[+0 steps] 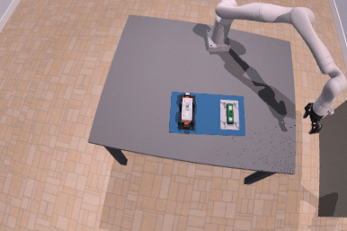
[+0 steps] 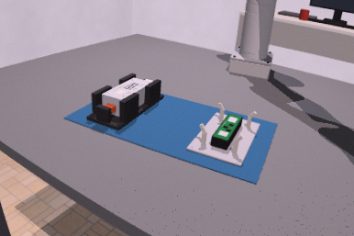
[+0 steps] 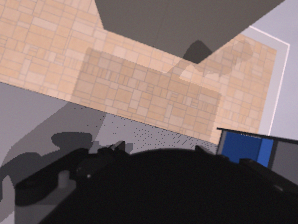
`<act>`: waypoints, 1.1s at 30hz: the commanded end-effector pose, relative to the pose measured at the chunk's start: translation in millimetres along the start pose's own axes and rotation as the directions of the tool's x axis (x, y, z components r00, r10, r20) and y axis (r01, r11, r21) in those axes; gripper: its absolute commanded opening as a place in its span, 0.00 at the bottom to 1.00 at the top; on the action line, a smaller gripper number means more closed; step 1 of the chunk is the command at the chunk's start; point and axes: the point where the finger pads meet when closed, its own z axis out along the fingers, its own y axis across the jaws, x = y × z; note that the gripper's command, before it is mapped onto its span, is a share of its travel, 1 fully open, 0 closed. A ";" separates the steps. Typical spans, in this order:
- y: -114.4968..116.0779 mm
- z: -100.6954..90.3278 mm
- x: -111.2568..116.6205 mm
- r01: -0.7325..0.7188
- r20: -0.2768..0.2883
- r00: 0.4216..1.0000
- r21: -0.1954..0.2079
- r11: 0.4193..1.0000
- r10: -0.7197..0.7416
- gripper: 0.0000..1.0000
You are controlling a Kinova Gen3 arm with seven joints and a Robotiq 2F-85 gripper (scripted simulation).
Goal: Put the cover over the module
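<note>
Cover in its holder, module exposed on the base plate

Cover [image 1: 187, 109] [image 2: 126, 93]: a white, elongated, box-like shell, seated lengthwise in a black holder [image 1: 186, 127] [image 2: 129, 108] on a blue mat [image 1: 207, 114] [image 2: 160, 126]. Its upper face bears dark printed marks, too small to read; a further patch of faint print lies beside them and is likewise illegible. The shell is level, its top face and part of one long side visible between the uprights. An orange part [image 1: 186, 123] [image 2: 110, 106] shows at one end, next to a low black block of the holder. The holder comprises a flat black base with tall uprights along both long sides; the cover lies between these uprights.

At the other end of the mat, well apart from the holder, lies a white base plate [image 1: 223, 124] [image 2: 197, 148]. The module [image 1: 230, 113] [image 2: 227, 130], a black block with a green top and pale rectangular patches, sits on the middle of the plate, uncovered. Four pale, bent prongs rise around it. The mat lies flat on a grey desk [image 1: 144, 69] [image 2: 60, 75] [image 3: 35, 100].

The end effector [image 1: 313, 119] [image 3: 159, 151] is wide open, beyond the desk's edge, well apart from the cover, with nothing between its fingers.
</note>
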 end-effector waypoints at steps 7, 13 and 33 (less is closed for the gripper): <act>0.8 -1.5 0.3 0.000 -0.002 1.000 -0.002 1.000 0.000 1.00; 0.8 -1.5 0.3 0.000 -0.002 1.000 -0.002 1.000 0.000 1.00; -21.1 -20.6 -52.2 0.206 -0.022 0.978 0.020 0.978 -0.205 1.00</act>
